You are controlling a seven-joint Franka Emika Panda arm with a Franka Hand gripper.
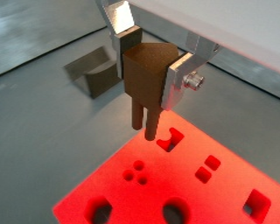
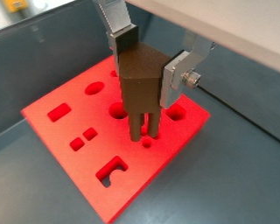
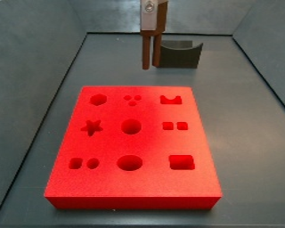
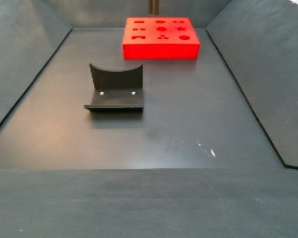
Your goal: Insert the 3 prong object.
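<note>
My gripper (image 1: 150, 63) is shut on the 3 prong object (image 1: 145, 80), a dark-brown block whose thin pegs hang straight down. Both wrist views show it between the silver fingers (image 2: 178, 74). In a side view the gripper (image 3: 153, 9) holds the piece (image 3: 149, 37) high, near the far edge of the red foam block (image 3: 133, 169). The block has several cut-out holes, among them a cluster of three small round holes (image 3: 133, 98), which also shows in a wrist view (image 1: 136, 173). The peg tips (image 1: 145, 131) hang above the block's far edge, touching nothing.
The fixture (image 4: 115, 88), a dark curved bracket on a plate, stands on the grey floor beyond the red block (image 4: 162, 42); it also shows in a side view (image 3: 177, 53) and a wrist view (image 1: 94, 72). Sloping grey walls enclose the floor.
</note>
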